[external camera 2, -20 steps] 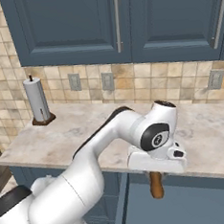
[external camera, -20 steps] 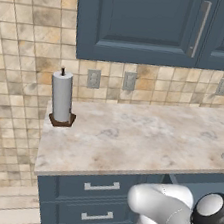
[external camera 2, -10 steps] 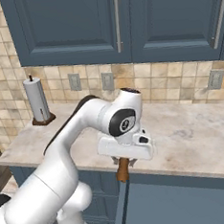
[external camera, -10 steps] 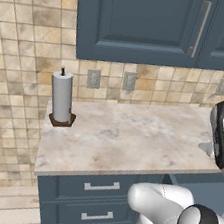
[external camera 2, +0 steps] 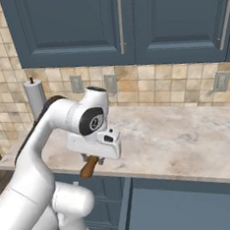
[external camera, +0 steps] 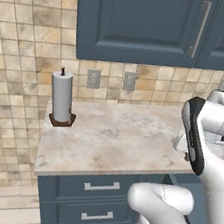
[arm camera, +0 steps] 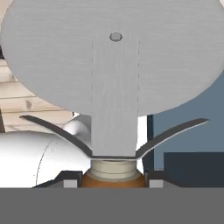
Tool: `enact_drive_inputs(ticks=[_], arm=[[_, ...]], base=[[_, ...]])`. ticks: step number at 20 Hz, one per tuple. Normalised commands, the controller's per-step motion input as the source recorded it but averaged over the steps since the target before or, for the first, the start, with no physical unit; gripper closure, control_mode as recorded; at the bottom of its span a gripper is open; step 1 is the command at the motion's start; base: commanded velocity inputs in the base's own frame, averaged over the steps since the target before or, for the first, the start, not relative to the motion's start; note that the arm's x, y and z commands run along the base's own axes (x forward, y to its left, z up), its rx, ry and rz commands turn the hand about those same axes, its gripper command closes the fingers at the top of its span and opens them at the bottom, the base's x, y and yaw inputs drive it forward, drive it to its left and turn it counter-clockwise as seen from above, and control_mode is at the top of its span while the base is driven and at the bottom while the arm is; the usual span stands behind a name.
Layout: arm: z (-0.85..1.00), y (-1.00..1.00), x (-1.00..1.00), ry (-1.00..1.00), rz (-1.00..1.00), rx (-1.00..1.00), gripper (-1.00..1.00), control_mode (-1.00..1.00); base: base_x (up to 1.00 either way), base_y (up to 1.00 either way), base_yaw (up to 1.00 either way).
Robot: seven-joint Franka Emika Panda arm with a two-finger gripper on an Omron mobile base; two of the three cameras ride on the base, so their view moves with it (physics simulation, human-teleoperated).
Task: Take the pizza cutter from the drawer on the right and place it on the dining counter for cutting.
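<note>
Marbled worktop; paper-towel holder standing on it.

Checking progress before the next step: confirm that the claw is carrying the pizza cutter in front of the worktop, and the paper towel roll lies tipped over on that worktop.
Wrong on the roll: the left base view shows the paper towel roll standing upright on the worktop. The claw does hold the pizza cutter.

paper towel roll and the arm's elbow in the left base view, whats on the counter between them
Nothing: in the left base view the worktop between the paper towel roll and the arm is bare marbled stone.
</note>
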Motion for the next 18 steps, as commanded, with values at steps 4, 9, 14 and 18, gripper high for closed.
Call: enact_drive_inputs(ticks=[4, 9, 14, 18], arm=[[0.04, 0.90, 0.33, 0.00, -0.06, 0.00, 1.00, -1.00], [0.00, 0.89, 0.37, 0.00, -0.04, 0.00, 1.00, -1.00], [0.00, 0.35, 0.16, 0.03, -0.01, 0.00, 1.00, -1.00], [-0.04, 0.23, 0.10, 0.05, 0.00, -0.06, 1.00, -1.00]], base=[[0.00, 0.00, 0.00], [0.00, 0.00, 0.00], [0.00, 0.00, 0.00], [0.00, 0.00, 0.00]])
